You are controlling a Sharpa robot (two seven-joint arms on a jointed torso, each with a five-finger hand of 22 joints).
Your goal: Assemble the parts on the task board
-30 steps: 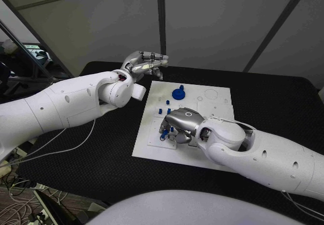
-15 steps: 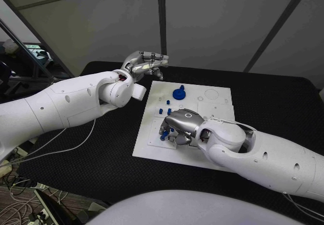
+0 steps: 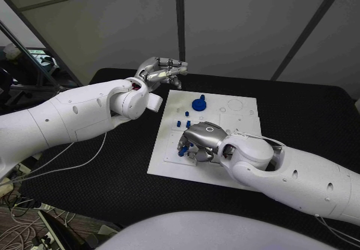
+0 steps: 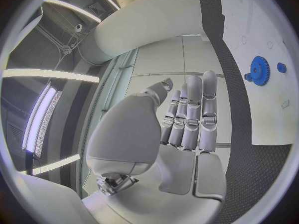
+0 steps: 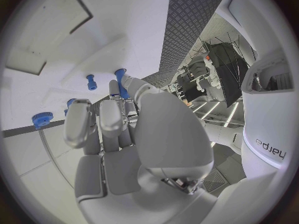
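Note:
The white task board (image 3: pixel 239 115) lies in the middle of the black table. A blue gear (image 3: pixel 198 103) stands near its far edge, with small blue pegs (image 3: pixel 182 123) in front of it. My right hand (image 3: pixel 201 139) is held raised over the board's near left part and pinches a blue peg (image 3: pixel 183 150) between thumb and finger; the right wrist view shows that peg (image 5: pixel 120 80) at the fingertips, with another peg (image 5: pixel 91 81) and a small blue gear (image 5: pixel 42 118) on the board beyond. My left hand (image 3: pixel 161 69) hangs raised beyond the board's far left corner, its fingers (image 4: pixel 193 112) straight and holding nothing.
Black table surface (image 3: pixel 112 172) surrounds the board on all sides. The left wrist view shows the blue gear (image 4: pixel 258 70) and a peg (image 4: pixel 281 67) on the board's far part. Cables lie off the table at the near left (image 3: pixel 22 219).
My right hand has shifted slightly toward the board's near edge with the blue peg. The left hand has stayed where it was.

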